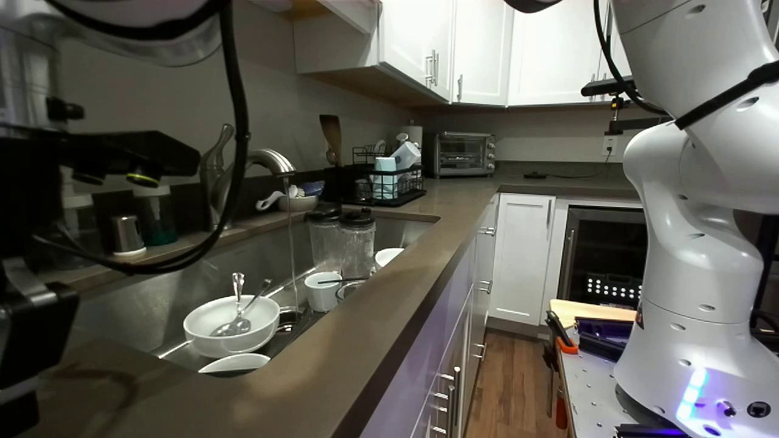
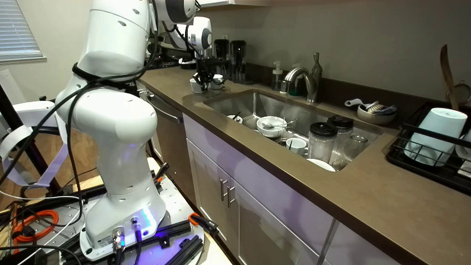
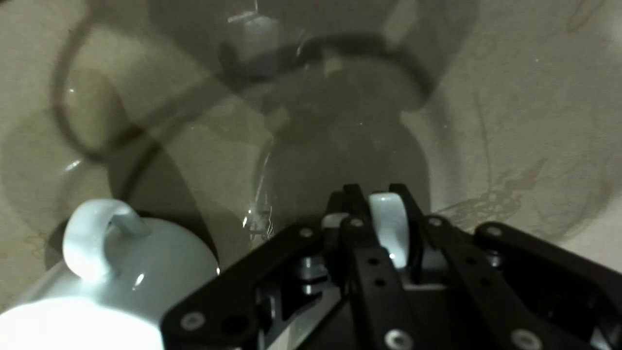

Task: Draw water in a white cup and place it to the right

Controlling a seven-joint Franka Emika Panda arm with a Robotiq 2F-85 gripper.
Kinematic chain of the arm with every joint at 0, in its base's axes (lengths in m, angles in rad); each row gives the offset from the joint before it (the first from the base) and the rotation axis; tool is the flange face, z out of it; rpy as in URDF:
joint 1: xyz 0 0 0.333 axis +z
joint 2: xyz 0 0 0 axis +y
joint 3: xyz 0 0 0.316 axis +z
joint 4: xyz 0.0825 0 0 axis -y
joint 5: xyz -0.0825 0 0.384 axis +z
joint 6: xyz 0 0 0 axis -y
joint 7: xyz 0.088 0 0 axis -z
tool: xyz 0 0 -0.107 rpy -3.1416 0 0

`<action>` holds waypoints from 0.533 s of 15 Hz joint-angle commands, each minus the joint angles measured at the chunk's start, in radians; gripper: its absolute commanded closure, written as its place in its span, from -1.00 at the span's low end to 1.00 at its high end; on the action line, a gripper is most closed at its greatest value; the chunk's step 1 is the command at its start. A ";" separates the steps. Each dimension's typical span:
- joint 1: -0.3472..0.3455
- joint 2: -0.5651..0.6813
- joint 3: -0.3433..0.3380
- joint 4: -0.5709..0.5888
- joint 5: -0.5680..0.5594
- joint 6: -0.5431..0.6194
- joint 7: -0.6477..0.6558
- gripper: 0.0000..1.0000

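In the wrist view my gripper (image 3: 375, 189) is shut on the white handle (image 3: 391, 228) of a white cup; the cup's body is hidden behind the gripper there. In an exterior view the gripper (image 2: 201, 79) is low over the counter, its fingers at the upper side of the white cup (image 2: 196, 87), which looks upright. I cannot tell whether it rests on the counter. Another white cup (image 2: 217, 82) is close beside it; it also shows at lower left in the wrist view (image 3: 165, 262), apart from the fingers. In an exterior view only the dark wrist (image 1: 36, 328) shows.
Water runs from the faucet (image 2: 297, 75) into the sink (image 2: 235, 105). The sink holds a white bowl with utensils (image 2: 270, 127), a white mug (image 2: 296, 145) and lidded jars (image 2: 322, 141). Soap dispensers (image 2: 276, 77) and dark tall containers (image 2: 238, 60) stand along the wall. A dish rack (image 2: 438, 147) stands past the sink.
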 commanded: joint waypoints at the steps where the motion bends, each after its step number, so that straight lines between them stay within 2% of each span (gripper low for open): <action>1: 0.009 0.006 -0.002 0.022 -0.024 -0.027 0.015 0.91; 8: -0.001 -0.019 0.008 0.009 -0.008 -0.053 -0.003 0.90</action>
